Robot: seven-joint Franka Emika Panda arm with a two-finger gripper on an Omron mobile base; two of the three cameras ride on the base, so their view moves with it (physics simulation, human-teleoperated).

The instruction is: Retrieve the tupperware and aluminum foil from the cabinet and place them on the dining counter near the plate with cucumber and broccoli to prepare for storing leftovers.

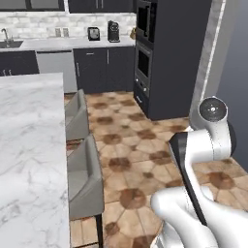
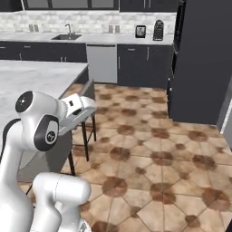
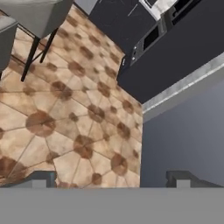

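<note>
The arm [image 1: 203, 160] is folded up close over the base, elbow high, w/ nothing in its grip. In the hand view the gripper [image 3: 111, 179] points down at the tiled floor [image 3: 74, 113]; its two dark fingertips [image 3: 41, 178] sit wide apart at the bottom edge, jaws spread, bare floor and grey wall between them — released, holding nothing.

The dining counter [image 1: 26, 155], white marble w/ grey veins, fills the left of the left base view; its near stretch is bare marble. Two grey upholstered stools [image 1: 85, 179] stand tucked against its right edge, one behind the other. In the right base view the same counter [image 2: 36, 77] lies at left, partly hidden behind the arm's wrist joint, w/ a stool just beside it.

Along the far wall runs a pale worktop [image 1: 72, 43] over dark base units, w/ a sink [image 2: 65, 36] and tap, a toaster [image 1: 93, 33] and a black coffee machine [image 1: 113, 31] near each other. Right of that stands a tall black unit w/ built-in ovens [image 1: 143, 58]. Dark wall cabinets [image 2: 72, 4] hang above the worktop — too cropped to tell door or handle details.
</note>
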